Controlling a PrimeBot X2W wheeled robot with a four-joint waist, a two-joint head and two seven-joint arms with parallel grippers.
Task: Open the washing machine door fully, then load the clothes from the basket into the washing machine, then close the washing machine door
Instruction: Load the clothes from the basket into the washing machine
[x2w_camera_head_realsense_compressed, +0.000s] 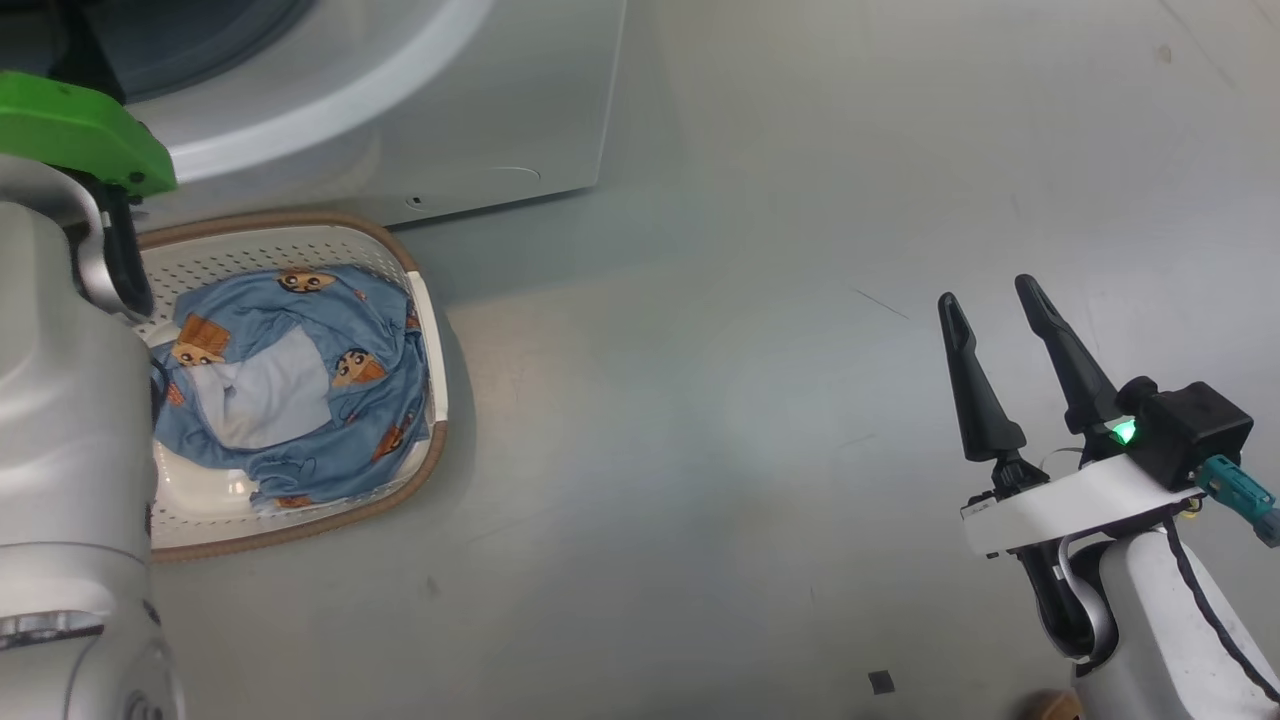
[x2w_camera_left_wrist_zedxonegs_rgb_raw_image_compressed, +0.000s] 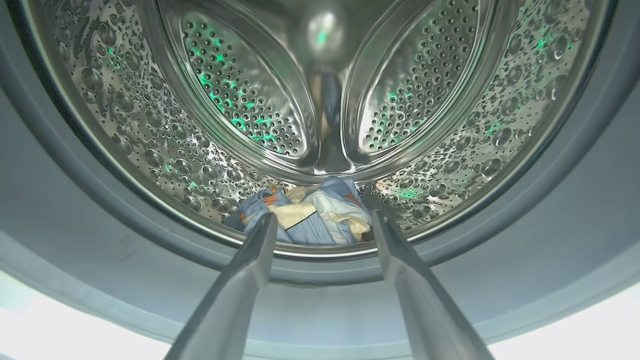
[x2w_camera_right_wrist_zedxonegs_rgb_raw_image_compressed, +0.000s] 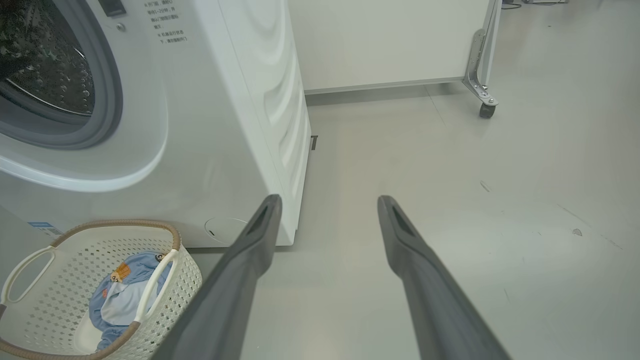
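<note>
The white washing machine (x2w_camera_right_wrist_zedxonegs_rgb_raw_image_compressed: 210, 125) stands on the grey floor (x2w_camera_head_realsense_compressed: 700, 450) with its mouth uncovered, the perforated steel drum (x2w_camera_left_wrist_zedxonegs_rgb_raw_image_compressed: 150, 125) gleaming inside the grey seal (x2w_camera_left_wrist_zedxonegs_rgb_raw_image_compressed: 75, 200). Just in front of it sits the basket (x2w_camera_head_realsense_compressed: 300, 218), holding light blue clothes (x2w_camera_head_realsense_compressed: 300, 400) with orange-brown figures. A smaller bundle (x2w_camera_left_wrist_zedxonegs_rgb_raw_image_compressed: 305, 210) of the same fabric (blue and cream) lies at the drum's bottom. The left hand (x2w_camera_left_wrist_zedxonegs_rgb_raw_image_compressed: 323, 216) points at it from the drum's mouth, fingers spread wide and empty. The right hand (x2w_camera_head_realsense_compressed: 987, 291) hovers over the floor, well apart from the basket, equally wide and empty.
</note>
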